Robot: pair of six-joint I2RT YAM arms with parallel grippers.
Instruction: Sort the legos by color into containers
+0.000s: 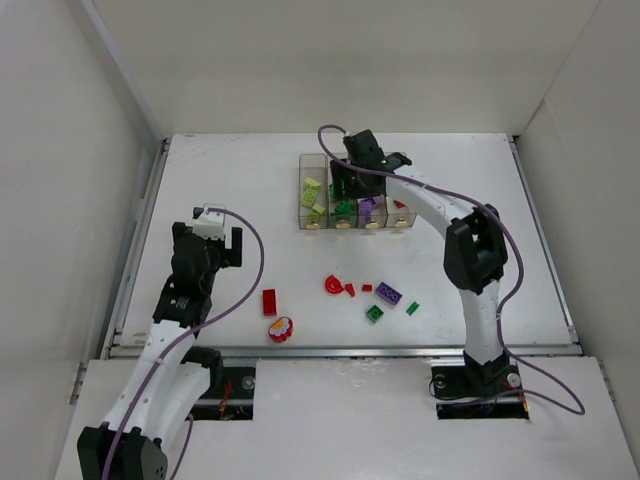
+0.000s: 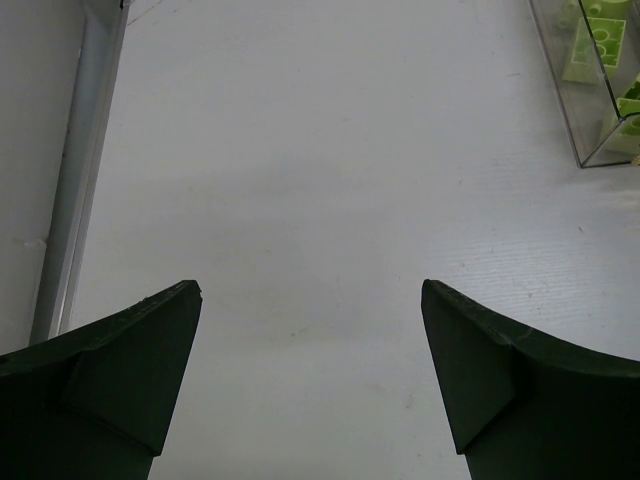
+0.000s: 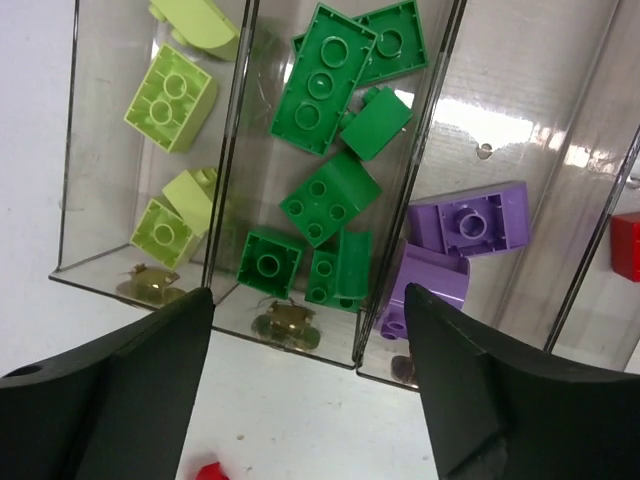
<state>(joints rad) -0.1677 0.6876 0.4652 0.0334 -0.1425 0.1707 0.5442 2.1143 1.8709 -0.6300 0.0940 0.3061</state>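
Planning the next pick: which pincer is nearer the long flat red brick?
Left. The left pincer sits just beyond and left of the red brick; the right pincer is over the bins.

- The containers were clear, glossy plastic, and their walls threw back bright glare.
- The legos were smooth, shiny plastic in every colour.
- The gold dot at a bin's end looked metallic.
- The table was white and matt, with a faint fine grain.
- The left gripper and right gripper had dark, matt fingers, plastic by the look, slightly rough along the edges.
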